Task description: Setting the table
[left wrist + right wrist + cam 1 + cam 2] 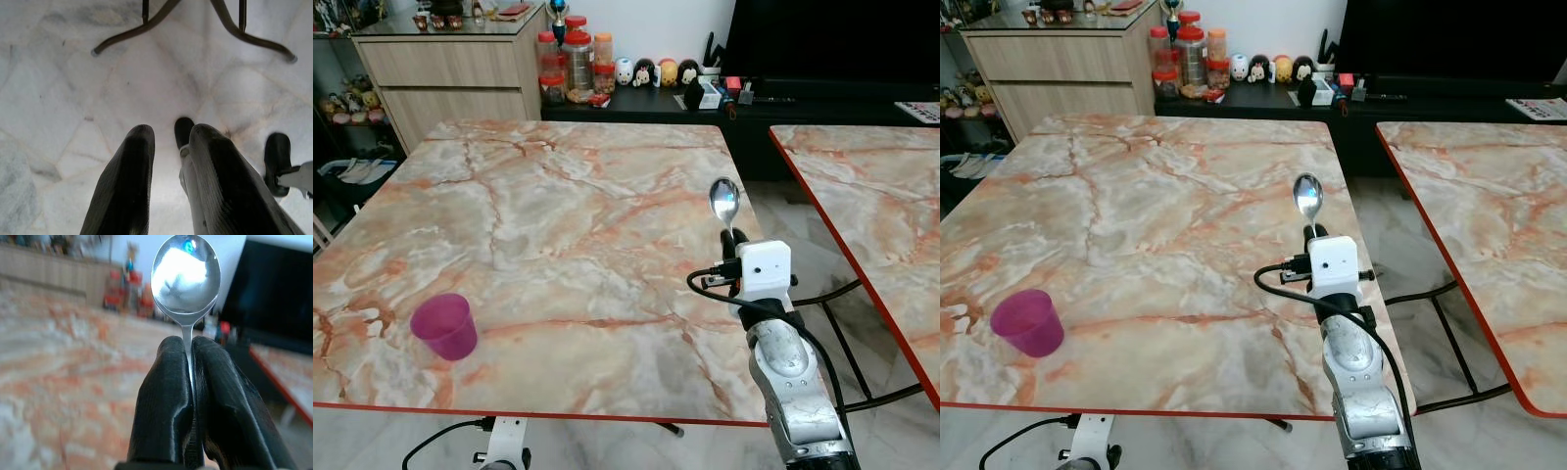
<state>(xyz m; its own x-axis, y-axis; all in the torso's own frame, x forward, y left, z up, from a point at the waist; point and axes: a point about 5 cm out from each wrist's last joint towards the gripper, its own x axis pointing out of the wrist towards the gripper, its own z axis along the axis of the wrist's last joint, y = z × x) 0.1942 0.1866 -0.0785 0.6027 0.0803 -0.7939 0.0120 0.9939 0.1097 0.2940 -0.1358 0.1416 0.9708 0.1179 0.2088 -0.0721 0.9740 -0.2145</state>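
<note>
Since right gripper (190,357) jaws pinch only the shiny metal spoon (186,276) neck, it may slip onto marble counter (558,215); left gripper (168,161) jaws narrow, empty.

The right gripper (188,350) pinches the thin handle of a spoon (186,276) between its two black fingers (166,406), pressed together. The shiny bowl stands upright above the fingertips. Behind it lies the blurred marble desk (58,357), with red-lidded jars (129,296) and a dark screen (274,293) beyond.
</note>
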